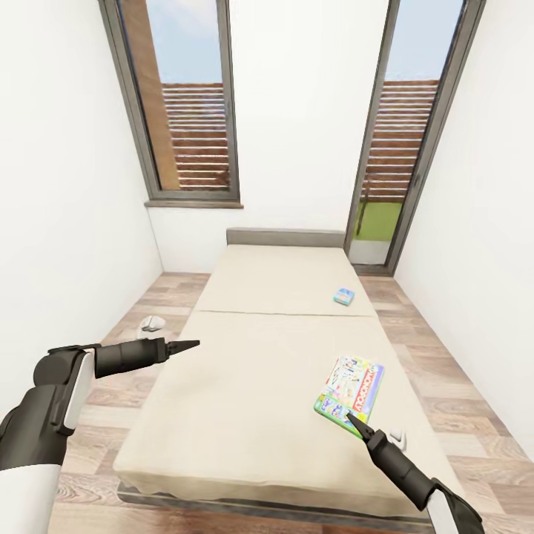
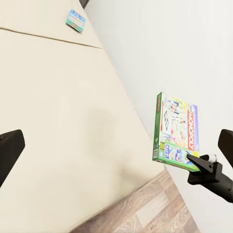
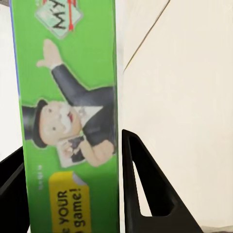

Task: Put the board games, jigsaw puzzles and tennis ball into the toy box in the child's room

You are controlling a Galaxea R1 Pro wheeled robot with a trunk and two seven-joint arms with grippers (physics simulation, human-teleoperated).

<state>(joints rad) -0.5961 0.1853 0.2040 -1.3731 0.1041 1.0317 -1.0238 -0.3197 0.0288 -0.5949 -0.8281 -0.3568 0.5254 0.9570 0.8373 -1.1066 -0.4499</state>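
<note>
your right gripper [image 1: 354, 420] straddles the green game's [image 1: 350, 386] near edge, clenched and holding it up off the bed; its long axis runs away from you up the bed [image 1: 252, 386].

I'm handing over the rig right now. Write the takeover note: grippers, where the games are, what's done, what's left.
Right gripper: fingers astride the edge of the green-edged board game, near the bed's right side; they are closed on it, holding it up off the bed.
Left gripper: free over the bed's left side; open or shut is unclear.
Small blue board game: lying further up the bed, untouched.
Done: nothing boxed, as far as these views show.
Left: carry this game, then fetch the blue one.
</note>
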